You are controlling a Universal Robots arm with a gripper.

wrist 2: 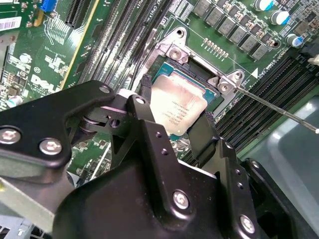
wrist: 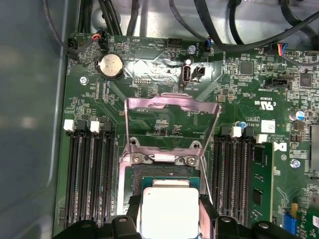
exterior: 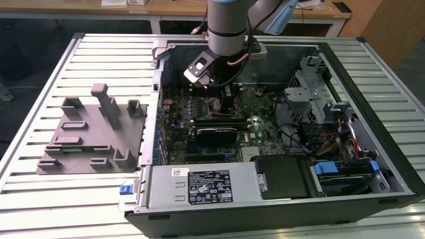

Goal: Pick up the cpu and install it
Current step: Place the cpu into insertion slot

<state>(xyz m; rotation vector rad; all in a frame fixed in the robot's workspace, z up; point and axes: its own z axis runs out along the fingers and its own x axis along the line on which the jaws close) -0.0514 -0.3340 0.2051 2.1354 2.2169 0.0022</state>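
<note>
Silver-topped cpu clamped at the open socket.
Exterior view: the gripper [exterior: 214,84] reaches into the computer case [exterior: 265,221]; a grey fixture block [exterior: 93,134] lies on the exterior view's left. Second wrist view: black fingers [wrist 2: 203,134] pinch the cpu [wrist 2: 177,107] over the socket [wrist 2: 197,79]; whether it is seated I cannot tell. First wrist view: the cpu is beside the raised load plate [wrist: 172,107].

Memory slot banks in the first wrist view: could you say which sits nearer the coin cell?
The bank beside the grey case wall; the other lies beyond the cpu.
</note>
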